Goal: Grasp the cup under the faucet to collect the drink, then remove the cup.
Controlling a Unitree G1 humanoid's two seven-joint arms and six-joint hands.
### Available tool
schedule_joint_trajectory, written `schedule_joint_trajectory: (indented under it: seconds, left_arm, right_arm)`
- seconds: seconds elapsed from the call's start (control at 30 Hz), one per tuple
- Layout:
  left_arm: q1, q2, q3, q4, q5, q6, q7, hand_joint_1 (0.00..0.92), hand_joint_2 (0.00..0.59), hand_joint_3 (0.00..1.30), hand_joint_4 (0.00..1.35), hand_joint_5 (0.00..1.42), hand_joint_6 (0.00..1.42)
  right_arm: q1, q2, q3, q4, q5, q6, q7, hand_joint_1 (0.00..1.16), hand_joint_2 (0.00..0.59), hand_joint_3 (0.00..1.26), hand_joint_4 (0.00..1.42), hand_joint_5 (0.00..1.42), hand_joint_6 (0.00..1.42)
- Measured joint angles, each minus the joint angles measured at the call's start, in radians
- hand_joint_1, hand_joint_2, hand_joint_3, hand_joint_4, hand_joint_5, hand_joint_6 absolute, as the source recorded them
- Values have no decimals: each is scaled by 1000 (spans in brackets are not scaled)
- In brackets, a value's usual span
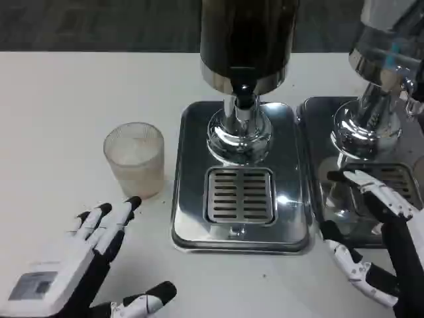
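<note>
A clear ribbed plastic cup stands upright on the white table, left of the drink dispenser. The dispenser's dark tank and black faucet hang over a slotted drip grate set in a steel base. Nothing stands on the grate. My left hand lies low at the front left, fingers spread and pointing toward the cup, a short gap below it, holding nothing. At the right edge my right hand has its fingers apart, near the second dispenser's base, empty.
A second steel dispenser with its own drip tray stands at the right, close to my right hand. White table stretches to the left and behind the cup.
</note>
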Motion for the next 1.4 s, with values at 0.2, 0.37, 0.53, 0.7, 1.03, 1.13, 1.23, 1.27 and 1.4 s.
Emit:
schedule_joint_trajectory:
  seconds: [0.2,0.37,0.53,0.7,1.03,1.13,1.23,1.27,1.4]
  left_arm:
    - [-2,0,-3,0,-1,5,0,0,129,0,0,0,0]
    - [-3,0,-4,0,-4,5,0,0,130,0,0,0,0]
    - [-4,0,-5,0,-5,5,0,0,128,0,0,0,0]
    - [-4,-1,-1,3,-22,-2,2,0,108,0,0,0,0]
    - [-40,-9,38,50,-81,-49,49,0,98,0,0,0,0]
    - [-54,-8,46,61,-83,-55,49,0,95,0,0,0,0]
    - [-64,-8,57,74,-99,-63,49,0,83,0,0,0,0]
    - [-75,-10,66,89,-121,-70,53,0,81,0,0,0,0]
    - [-100,-17,79,121,-159,-77,72,0,64,0,0,0,0]
  right_arm:
    - [-2,-2,-1,3,5,0,2,412,397,294,220,273,396]
    - [-5,-2,-1,5,7,0,4,411,397,294,220,273,398]
    - [-5,-2,-1,5,7,0,5,411,397,294,232,273,400]
    - [-8,-1,-1,5,15,0,9,411,397,294,233,273,400]
    - [-7,19,0,0,14,0,20,411,397,294,233,273,400]
    - [-1,25,0,-1,12,0,20,411,397,294,233,273,400]
    - [2,26,0,-1,11,0,20,411,397,294,233,273,400]
    - [2,26,-1,-1,11,0,20,411,397,294,233,273,400]
    - [3,26,-1,-1,11,0,20,411,397,294,233,273,403]
